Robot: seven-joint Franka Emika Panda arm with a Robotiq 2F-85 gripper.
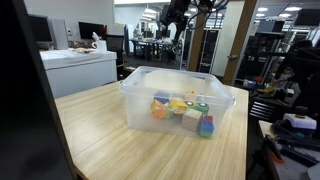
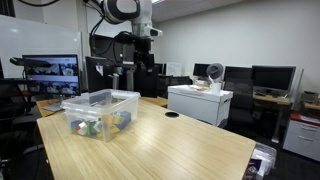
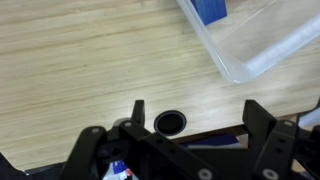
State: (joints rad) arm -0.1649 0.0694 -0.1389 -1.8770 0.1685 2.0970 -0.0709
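Note:
A clear plastic bin point(image 1: 140, 88) stands on the wooden table and holds several small colourful toys point(image 1: 180, 108); it also shows in the other exterior view point(image 2: 100, 98). My gripper point(image 3: 195, 112) is open and empty, held high above the table. In the wrist view its two black fingers frame bare wood and a round cable hole point(image 3: 169, 123). A corner of the bin point(image 3: 245, 65) with a blue toy point(image 3: 210, 10) shows at the upper right. In the exterior views the arm point(image 2: 135, 25) hangs above and behind the bin point(image 1: 180, 12).
The wooden table point(image 2: 170, 140) extends well beyond the bin, with the cable hole point(image 2: 171, 115) near its far edge. A white cabinet point(image 2: 198, 102) carrying items stands beyond it. Monitors point(image 2: 50, 72) and office desks fill the background.

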